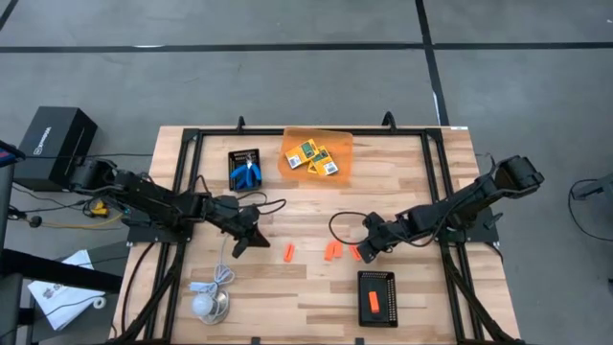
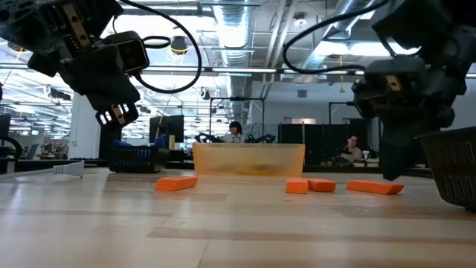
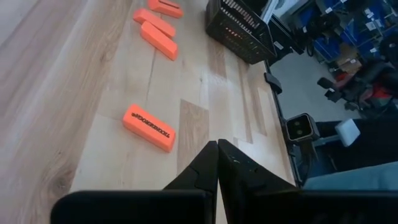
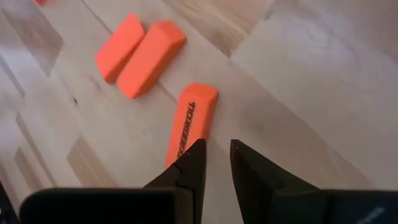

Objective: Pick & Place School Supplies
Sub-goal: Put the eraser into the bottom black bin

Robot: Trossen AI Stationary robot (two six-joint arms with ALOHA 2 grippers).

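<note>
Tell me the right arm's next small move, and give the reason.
Probably shift the right gripper sideways until the nearest orange stick lies between its fingers, then lower it. The fingers are only slightly apart, one tip overlaps the stick's end, and nothing is held. Opening wider first may help.

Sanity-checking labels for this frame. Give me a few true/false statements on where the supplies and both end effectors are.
1. The scissors lie in a black tray. True.
2. The crayon boxes lie on bare wood. False: they lie in an orange bin.
3. The right end effector holds an orange stick. False: it grips nothing; its tips are beside the nearest orange stick.
4. One stick lies in the tray by the right arm. True.
5. The left end effector is wide open. False: its fingers are shut.
</note>
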